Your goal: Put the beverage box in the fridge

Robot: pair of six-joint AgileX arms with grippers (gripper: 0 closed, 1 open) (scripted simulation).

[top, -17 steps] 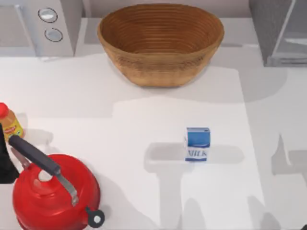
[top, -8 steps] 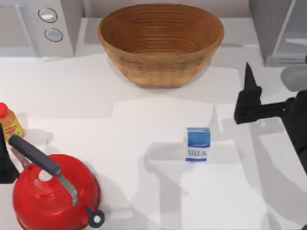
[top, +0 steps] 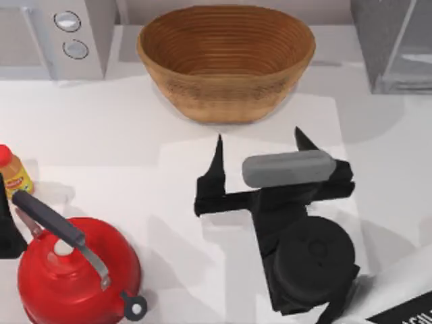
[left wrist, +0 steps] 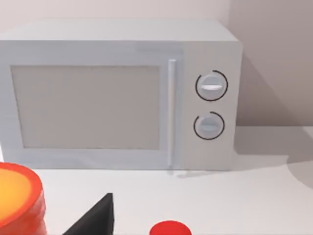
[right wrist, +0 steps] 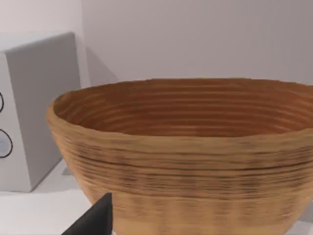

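Observation:
My right gripper (top: 258, 135) hangs over the middle of the table, just in front of the basket, and it is open with its two black fingers (top: 216, 165) spread wide. The arm's grey and black wrist covers the spot below it, so the beverage box is hidden. The fridge (top: 398, 40), a grey speckled cabinet with a paler door panel, stands at the far right corner. My left gripper (top: 7, 233) is parked at the table's left edge beside the kettle; one black fingertip (left wrist: 98, 218) shows in the left wrist view.
A big woven basket (top: 226, 61) stands at the back centre, close ahead in the right wrist view (right wrist: 186, 147). A pale microwave (top: 61, 37) with two dials is back left. A red kettle (top: 74, 270) and a red-capped bottle (top: 13, 174) occupy the front left.
My right arm swept in from the right edge to the table's middle and now covers the beverage box, which showed before. The left arm has not moved.

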